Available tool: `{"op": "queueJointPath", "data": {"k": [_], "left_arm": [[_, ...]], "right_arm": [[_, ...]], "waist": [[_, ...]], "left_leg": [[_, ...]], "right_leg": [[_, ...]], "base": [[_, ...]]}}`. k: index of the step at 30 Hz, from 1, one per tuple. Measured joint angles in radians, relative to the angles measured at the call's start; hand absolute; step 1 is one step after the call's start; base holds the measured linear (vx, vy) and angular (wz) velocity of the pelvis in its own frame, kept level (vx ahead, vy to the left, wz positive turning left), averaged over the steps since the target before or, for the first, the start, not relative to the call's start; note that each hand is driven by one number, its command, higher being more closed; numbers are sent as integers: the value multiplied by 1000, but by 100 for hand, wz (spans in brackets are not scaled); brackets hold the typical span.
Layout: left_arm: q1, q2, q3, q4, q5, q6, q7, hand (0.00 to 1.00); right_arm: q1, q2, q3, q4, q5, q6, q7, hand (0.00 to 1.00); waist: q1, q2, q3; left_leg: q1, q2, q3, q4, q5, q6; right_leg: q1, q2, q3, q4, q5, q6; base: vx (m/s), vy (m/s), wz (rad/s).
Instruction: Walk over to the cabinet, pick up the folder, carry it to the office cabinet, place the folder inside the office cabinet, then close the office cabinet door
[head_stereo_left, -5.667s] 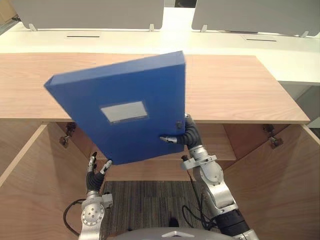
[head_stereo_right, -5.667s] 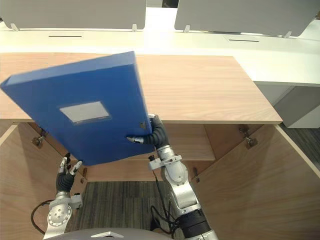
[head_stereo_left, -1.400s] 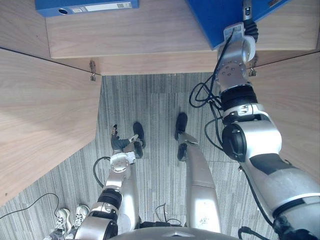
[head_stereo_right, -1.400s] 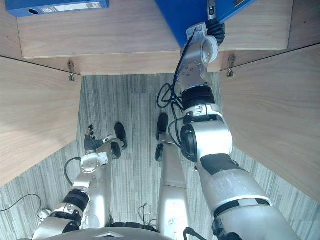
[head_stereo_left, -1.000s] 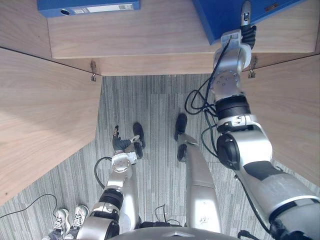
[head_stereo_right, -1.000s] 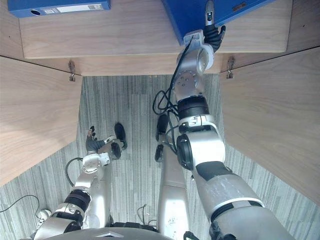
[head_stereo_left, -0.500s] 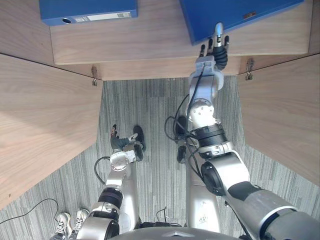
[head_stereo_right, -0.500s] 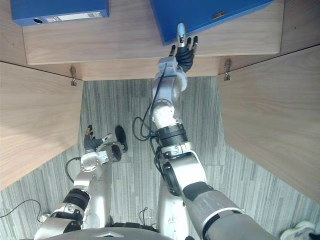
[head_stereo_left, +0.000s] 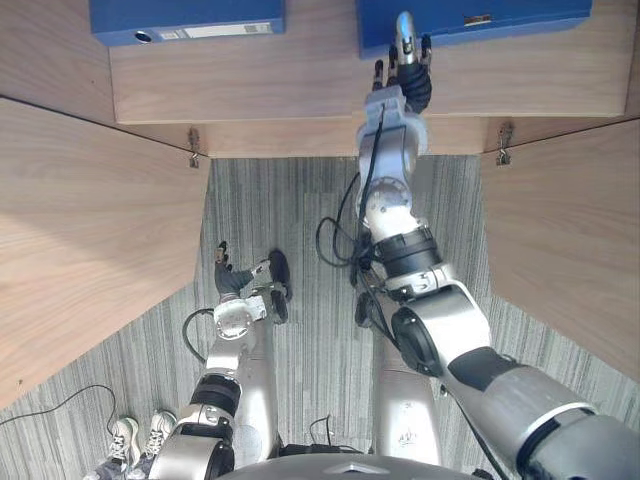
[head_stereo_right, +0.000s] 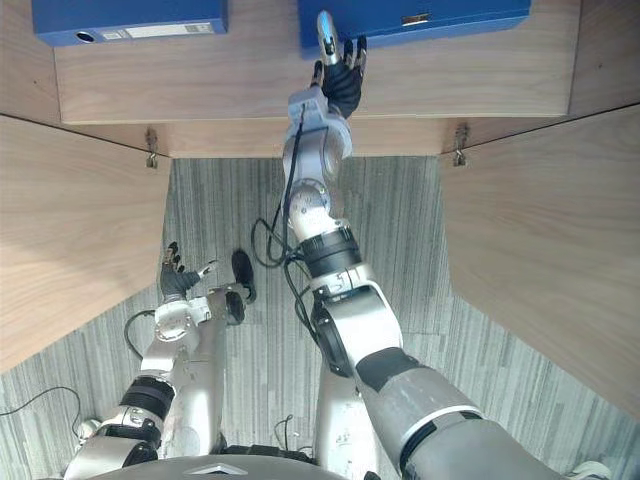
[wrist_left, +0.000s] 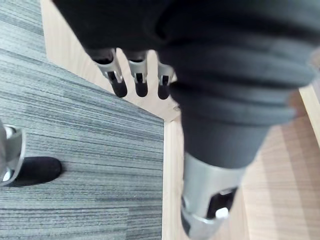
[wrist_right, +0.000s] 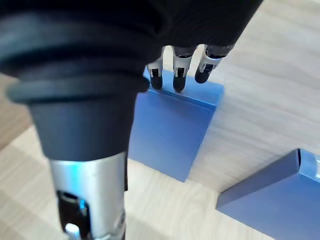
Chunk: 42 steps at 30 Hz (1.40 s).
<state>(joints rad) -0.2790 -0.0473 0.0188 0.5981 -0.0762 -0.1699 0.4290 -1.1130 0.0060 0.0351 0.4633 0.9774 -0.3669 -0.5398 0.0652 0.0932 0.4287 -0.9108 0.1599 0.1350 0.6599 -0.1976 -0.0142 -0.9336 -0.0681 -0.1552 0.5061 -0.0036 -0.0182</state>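
Note:
The blue folder (head_stereo_left: 480, 18) lies flat on the wooden shelf (head_stereo_left: 300, 80) inside the open office cabinet, at the right, its near edge square to the shelf front. My right hand (head_stereo_left: 405, 72) reaches in with straight fingers (wrist_right: 175, 75) whose dark tips rest on the folder's (wrist_right: 170, 130) near left corner; it is open, nothing is gripped. My left hand (head_stereo_left: 230, 282) hangs low over the carpet beside the left door, fingers (wrist_left: 135, 80) relaxed and open, holding nothing.
A second blue folder (head_stereo_left: 185, 18) lies on the same shelf at the left, spine toward me. Both cabinet doors stand swung out: the left door (head_stereo_left: 90, 220) and the right door (head_stereo_left: 570, 250). Grey carpet (head_stereo_left: 300, 230) lies between them. A person's shoes (head_stereo_left: 140, 435) show at lower left.
The blue folder has been set down on the shelf and turned square to its edge. My right hand moved left and further in along the folder's near edge. The left hand came down low.

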Motion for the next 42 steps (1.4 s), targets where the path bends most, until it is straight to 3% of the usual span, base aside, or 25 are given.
{"op": "queueJointPath", "data": {"k": [5, 12, 17, 18, 19, 21, 22, 23, 25, 27, 29, 34, 42], "left_arm": [[1, 7, 0, 0, -1, -11, -6, 0], [-1, 6, -3, 1, -2, -13, -19, 0], [-2, -6, -2, 1, -1, -11, -16, 0], [-2, -7, -2, 1, 0, -11, -14, 0], [-2, -9, -2, 0, 0, -11, -6, 0], [-2, -10, -2, 0, 2, -11, 5, 0], [-2, -10, -1, -2, 14, -12, 8, 0], [-2, -9, 1, -3, 20, -12, 9, 0], [1, -8, 2, -13, 43, -13, 9, 0], [6, -9, 6, -32, 60, -17, 6, 0], [14, -8, 22, -40, 68, -41, 2, 0], [30, 7, 28, -40, 82, -49, -8, 0], [47, 31, 38, -70, 79, -76, -19, 0]], "right_arm": [[-86, -68, -10, 75, 2, 23, 37, 0], [-88, -106, -18, 73, -9, 26, 33, 0], [1, -114, -22, -41, -224, 46, -22, 0], [37, -112, -26, -86, -302, 60, -43, 100], [100, -103, -42, -157, -428, 83, -72, 100], [152, -96, -58, -195, -537, 111, -103, 100], [202, -98, -61, -224, -699, 157, -127, 100], [219, -98, -61, -231, -743, 174, -128, 100], [263, -98, -57, -254, -955, 255, -128, 100], [277, -101, -54, -254, -1100, 307, -123, 100], [294, -119, -35, -251, -1268, 356, -107, 100], [280, -175, -7, -211, -1417, 384, -44, 100], [122, -258, 74, -10, -1398, 379, 18, 100]], "waist": [[16, 0, 0], [8, 0, 0], [3, -1, 0], [1, -1, 0], [-6, -1, 0], [-16, -1, 1], [-18, -1, 1], [-20, -2, 1], [-21, -4, 2], [-19, -8, 3], [-17, -21, 1], [-14, -36, 2], [-10, -42, 2]], "left_leg": [[-33, -11, -6, 2, 10, 0], [-54, -15, -3, 20, 9, 1], [-54, -9, 1, 28, 6, 4], [-54, -8, 2, 30, 4, 5], [-54, -7, 3, 34, 2, 7], [-53, -7, 4, 36, 0, 8], [-50, -7, 6, 36, 0, 9], [-49, -6, 7, 36, 0, 9], [-48, -2, 9, 36, -1, 9], [-49, 1, 9, 35, -1, 9], [-49, 6, 11, 33, -1, 9], [-50, 5, 10, 29, 0, 9], [-85, -11, 5, 20, 7, 7]], "right_leg": [[-30, -16, -11, 14, 0, -1], [-48, -29, -17, 40, -13, 2], [-45, -27, -18, 40, -12, 2], [-44, -27, -17, 40, -12, 2], [-43, -27, -17, 40, -13, 3], [-40, -27, -16, 39, -11, 4], [-39, -26, -14, 38, -11, 5], [-39, -26, -13, 38, -11, 5], [-39, -21, -11, 37, -11, 5], [-40, -18, -12, 36, -11, 5], [-43, -14, -11, 36, -11, 4], [-45, -17, -13, 38, -12, 3], [-82, -37, -22, 53, -22, 4]], "base": [[16, 7, 9], [7, 6, 6], [8, -1, -1], [24, 2, -3], [0, 0, 0], [0, 0, 0], [7, 6, -3], [5, 2, -4], [-2, -14, -5], [-2, -22, -4], [7, -30, -4], [0, 0, 0], [16, 3, 8]]}}
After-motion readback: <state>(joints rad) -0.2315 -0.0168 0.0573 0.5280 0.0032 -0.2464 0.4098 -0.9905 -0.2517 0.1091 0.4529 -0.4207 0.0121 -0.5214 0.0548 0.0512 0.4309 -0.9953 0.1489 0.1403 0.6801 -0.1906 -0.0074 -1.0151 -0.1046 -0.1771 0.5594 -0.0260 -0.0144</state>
